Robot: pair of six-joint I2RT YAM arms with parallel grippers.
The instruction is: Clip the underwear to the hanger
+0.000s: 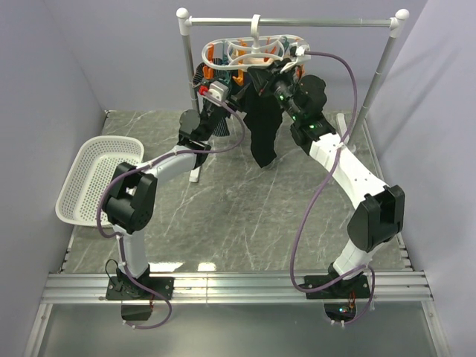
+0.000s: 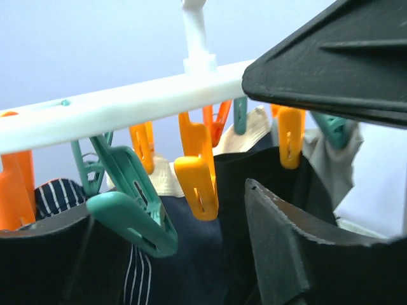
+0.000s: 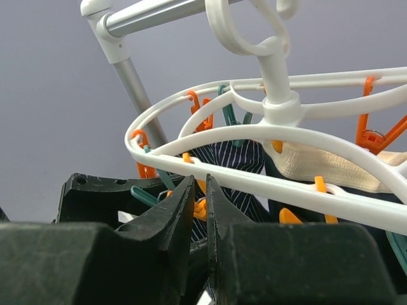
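The white hanger (image 1: 253, 48) hangs by its hook from the metal rail, with orange and teal pegs under its ring. The black underwear (image 1: 264, 130) hangs limp below it, reaching almost to the table. In the left wrist view an orange peg (image 2: 290, 136) sits on the underwear's (image 2: 254, 184) top edge. My left gripper (image 1: 227, 80) is open just under the hanger (image 2: 127, 105), with a teal peg (image 2: 130, 213) and an orange peg (image 2: 197, 168) before its gap (image 2: 213, 233). My right gripper (image 1: 275, 74) is at the hanger's right side, its jaws (image 3: 199, 184) parted by a narrow slit, holding nothing, below the ring (image 3: 254, 181).
A dark striped garment (image 3: 235, 159) and a cream cloth (image 3: 318, 162) also hang from the pegs. The silver rail stand (image 1: 297, 22) spans the back of the table. A white mesh basket (image 1: 97, 178) lies at the left. Purple walls close in on both sides.
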